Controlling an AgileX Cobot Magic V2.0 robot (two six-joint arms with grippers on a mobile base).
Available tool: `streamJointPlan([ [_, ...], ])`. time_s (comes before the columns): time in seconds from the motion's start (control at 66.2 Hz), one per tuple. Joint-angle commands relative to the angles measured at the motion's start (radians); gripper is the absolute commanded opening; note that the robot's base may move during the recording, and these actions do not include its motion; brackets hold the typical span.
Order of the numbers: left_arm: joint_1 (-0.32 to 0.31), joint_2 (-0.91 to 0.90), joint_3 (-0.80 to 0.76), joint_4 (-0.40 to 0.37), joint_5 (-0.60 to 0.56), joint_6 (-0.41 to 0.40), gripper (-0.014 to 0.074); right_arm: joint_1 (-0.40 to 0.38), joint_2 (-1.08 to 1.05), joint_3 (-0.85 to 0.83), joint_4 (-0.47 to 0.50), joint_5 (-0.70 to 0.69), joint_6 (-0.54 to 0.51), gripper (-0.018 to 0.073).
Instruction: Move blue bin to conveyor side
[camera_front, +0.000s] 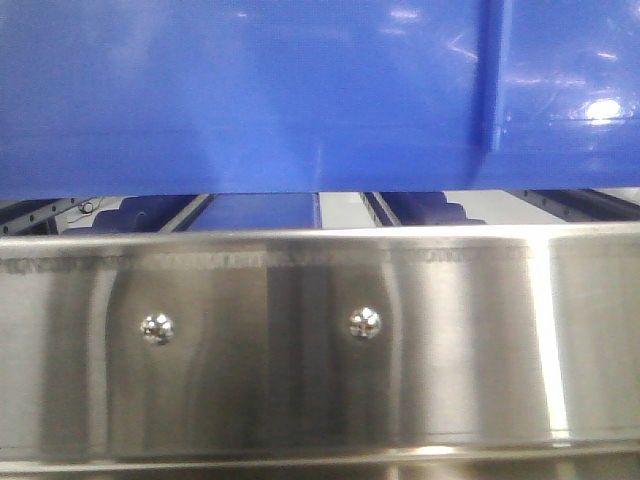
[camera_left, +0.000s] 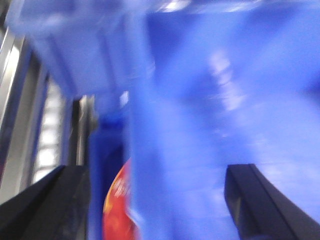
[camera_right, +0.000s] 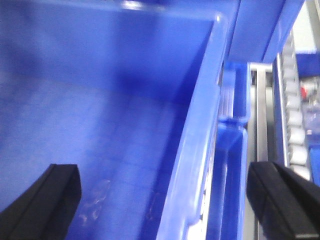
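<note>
The large, glossy, bright-blue plastic bin (camera_front: 250, 90) with a thin vertical rib sits on a roller rack, just behind a shiny stainless-steel rail (camera_front: 300, 390) with two round-headed bolts (camera_front: 365, 322). No conveyor belt shows. The bin looks stiff, slick-walled and bulky, and probably light, since the visible interior is bare. I judge the thickened rim lip the best hold, one arm per side. The right end effector (camera_right: 162, 172) is spread, straddling a rim beside pale rollers (camera_right: 295, 125). The left end effector (camera_left: 155, 175) is spread too, with a blue wall between its fingers. A red object (camera_left: 116, 205) bears pale marks too blurred to read, and no other writing shows.
</note>
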Motion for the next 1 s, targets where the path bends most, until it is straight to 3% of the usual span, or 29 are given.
streamJointPlan([
  [0.0,0.021,0.022,-0.011,-0.056,-0.004,0.041,0.0455,0.001,0.020,-0.010,-0.055,-0.005,0.037,0.0558],
  [0.212,0.028,0.059,-0.011,-0.009,-0.004,0.041,0.0455,0.001,0.072,-0.010,-0.106,-0.005,0.060,0.0558],
  [0.529,0.028,0.087,-0.009,-0.011,-0.004,0.041,0.0455,0.060,0.167,-0.010,-0.108,-0.005,0.060,0.0558],
  [0.695,0.028,0.091,-0.009,-0.011,-0.004,0.041,0.0455,0.060,0.190,-0.010,-0.168,-0.005,0.129,0.0558],
  [0.982,0.028,0.093,-0.009,-0.011,-0.004,0.041,0.0455,0.060,0.233,-0.010,-0.168,-0.005,0.156,0.0558],
])
